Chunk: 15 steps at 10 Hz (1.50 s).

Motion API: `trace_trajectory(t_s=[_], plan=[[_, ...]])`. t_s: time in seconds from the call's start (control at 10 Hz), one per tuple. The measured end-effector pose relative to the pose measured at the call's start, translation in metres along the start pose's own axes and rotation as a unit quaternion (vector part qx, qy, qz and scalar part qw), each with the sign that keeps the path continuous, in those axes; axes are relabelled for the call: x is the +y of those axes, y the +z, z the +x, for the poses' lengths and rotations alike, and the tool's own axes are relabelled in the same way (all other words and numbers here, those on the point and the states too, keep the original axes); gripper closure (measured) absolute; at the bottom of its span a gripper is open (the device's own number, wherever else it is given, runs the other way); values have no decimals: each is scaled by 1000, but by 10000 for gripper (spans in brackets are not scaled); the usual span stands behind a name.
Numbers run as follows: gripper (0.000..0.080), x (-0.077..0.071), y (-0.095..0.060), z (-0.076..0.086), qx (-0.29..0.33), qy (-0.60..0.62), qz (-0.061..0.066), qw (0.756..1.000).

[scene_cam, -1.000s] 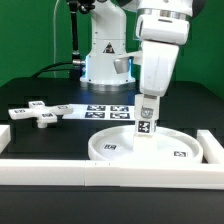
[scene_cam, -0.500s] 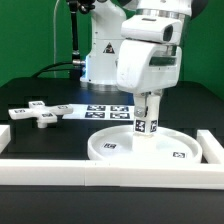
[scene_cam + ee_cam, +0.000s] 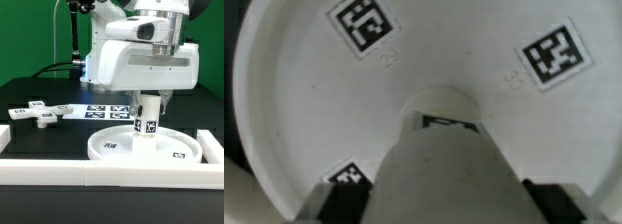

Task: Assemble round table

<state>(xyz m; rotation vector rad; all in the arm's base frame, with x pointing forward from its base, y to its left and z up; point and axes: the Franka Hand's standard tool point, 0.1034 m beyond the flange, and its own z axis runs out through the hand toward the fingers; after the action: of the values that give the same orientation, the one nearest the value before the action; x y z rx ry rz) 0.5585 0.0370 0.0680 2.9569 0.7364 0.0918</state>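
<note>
The large round disc (image 3: 145,143) lies flat on the table near the front, rim up. The short white cylinder leg (image 3: 147,117) stands upright on the disc's middle. My gripper (image 3: 148,99) comes down from above and is shut on the leg's upper part. In the wrist view the leg (image 3: 446,165) runs between my two black fingers (image 3: 343,202), its far end meeting the disc (image 3: 438,50), whose tags show around it. The small cross-shaped foot (image 3: 36,112) lies on the black table at the exterior view's left, well apart from my gripper.
The marker board (image 3: 108,111) lies flat behind the disc. Long white border bars run along the front (image 3: 60,165) and at the exterior view's right (image 3: 212,147). The robot base (image 3: 103,62) stands at the back.
The wrist has turned about the upright leg, so the hand's broad face now shows. The leg has stayed upright on the disc.
</note>
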Motion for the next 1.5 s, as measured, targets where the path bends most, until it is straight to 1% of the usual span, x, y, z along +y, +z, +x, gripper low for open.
trace_trajectory(t_s=[0.2, 0.3, 0.5, 0.6, 0.8, 1.0, 1.1, 1.2, 1.3, 1.4, 1.5], plan=[[390, -1, 0, 0, 2, 114, 9, 993], [390, -3, 0, 2, 4, 180, 15, 984], [390, -5, 1, 2, 4, 280, 19, 960], [390, -5, 1, 2, 4, 318, 17, 948], [390, -5, 1, 2, 3, 364, 22, 931], [390, -5, 1, 2, 1, 425, 27, 905], [390, -5, 1, 2, 1, 474, 33, 880], [390, -4, 2, 1, 3, 532, 42, 846], [390, -5, 2, 1, 3, 573, 48, 818], [390, -4, 2, 0, 1, 629, 58, 775], [390, -3, 2, -1, -5, 682, 70, 728]])
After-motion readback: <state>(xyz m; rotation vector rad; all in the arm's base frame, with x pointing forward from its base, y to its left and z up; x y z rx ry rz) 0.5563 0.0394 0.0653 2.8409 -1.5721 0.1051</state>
